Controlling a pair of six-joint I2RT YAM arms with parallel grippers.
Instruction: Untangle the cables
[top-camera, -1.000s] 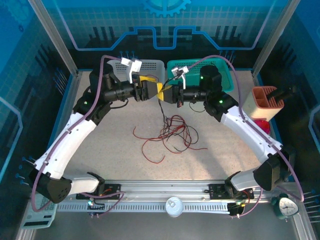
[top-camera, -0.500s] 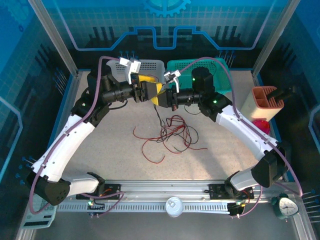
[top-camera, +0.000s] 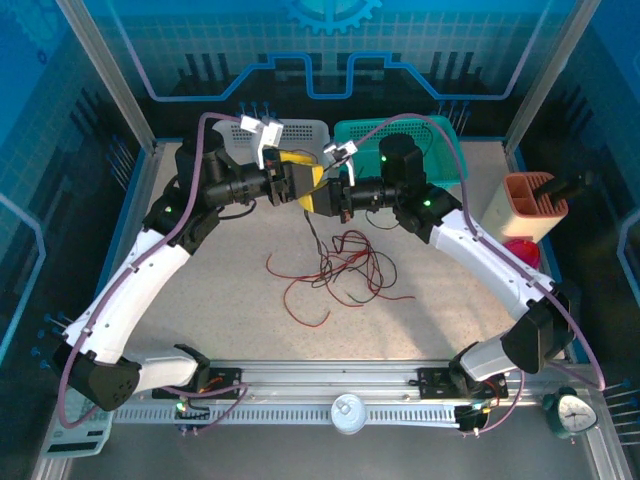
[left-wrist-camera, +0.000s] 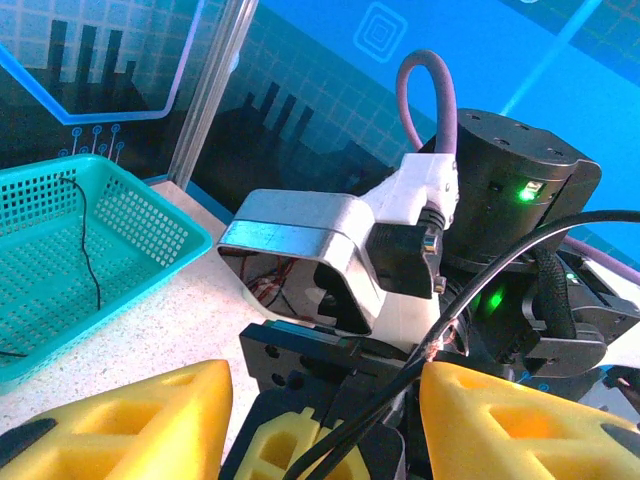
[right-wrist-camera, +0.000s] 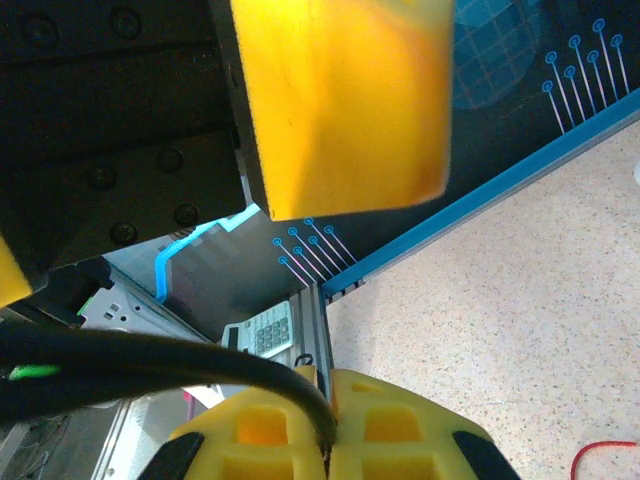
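Right gripper (right-wrist-camera: 330, 432) pinching a black cable (right-wrist-camera: 150, 362) between closed yellow fingers, left gripper (left-wrist-camera: 320, 425) spreading wide around it, nose to nose, red and black cables (top-camera: 345, 265) lying tangled on the table (top-camera: 232, 305) below

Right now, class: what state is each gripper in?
Left gripper: open.
Right gripper: closed on a thin black cable.

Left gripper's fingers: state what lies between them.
In the left wrist view, a black cable crosses the gap of the left gripper, in front of the right gripper.
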